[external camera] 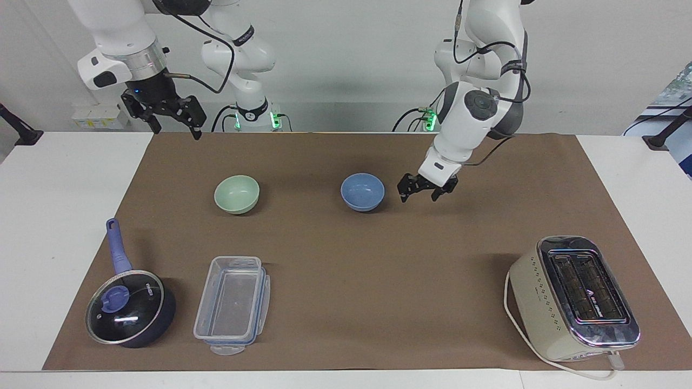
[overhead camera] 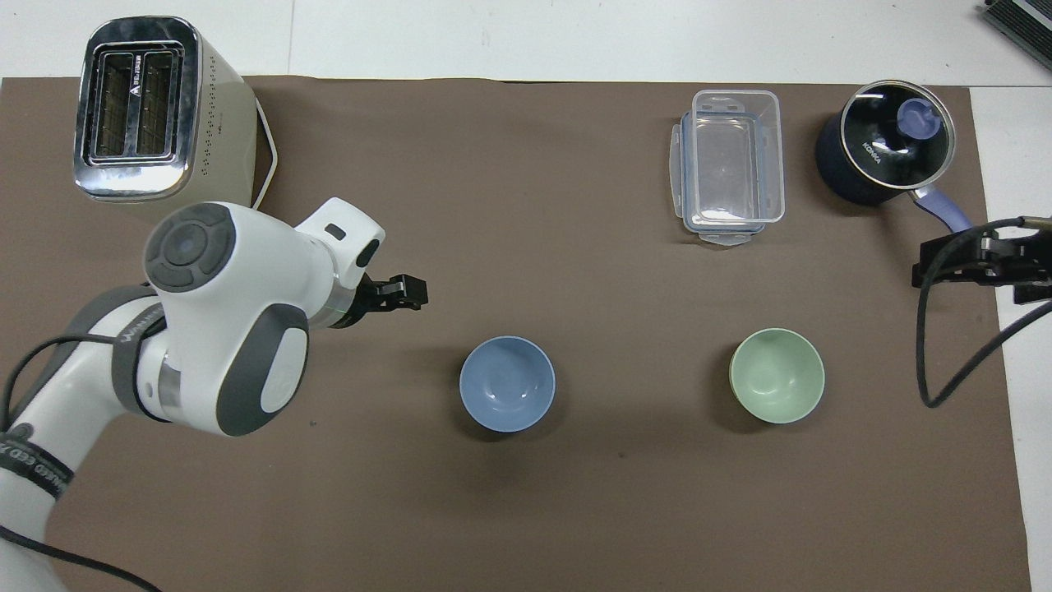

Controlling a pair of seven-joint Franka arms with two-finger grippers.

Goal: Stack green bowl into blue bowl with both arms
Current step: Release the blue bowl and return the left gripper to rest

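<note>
The blue bowl (external camera: 363, 192) (overhead camera: 507, 383) stands upright on the brown mat near the middle, free of any gripper. The green bowl (external camera: 237, 194) (overhead camera: 777, 375) stands upright beside it, toward the right arm's end. My left gripper (external camera: 419, 193) (overhead camera: 403, 292) is open and empty, raised over the mat beside the blue bowl toward the left arm's end. My right gripper (external camera: 172, 120) (overhead camera: 978, 259) is open and empty, held high over the mat's edge at the right arm's end, waiting.
A cream toaster (external camera: 574, 298) (overhead camera: 156, 123) stands far from the robots at the left arm's end. A clear plastic box (external camera: 233, 303) (overhead camera: 730, 164) and a dark blue lidded saucepan (external camera: 127, 306) (overhead camera: 888, 144) stand far from the robots at the right arm's end.
</note>
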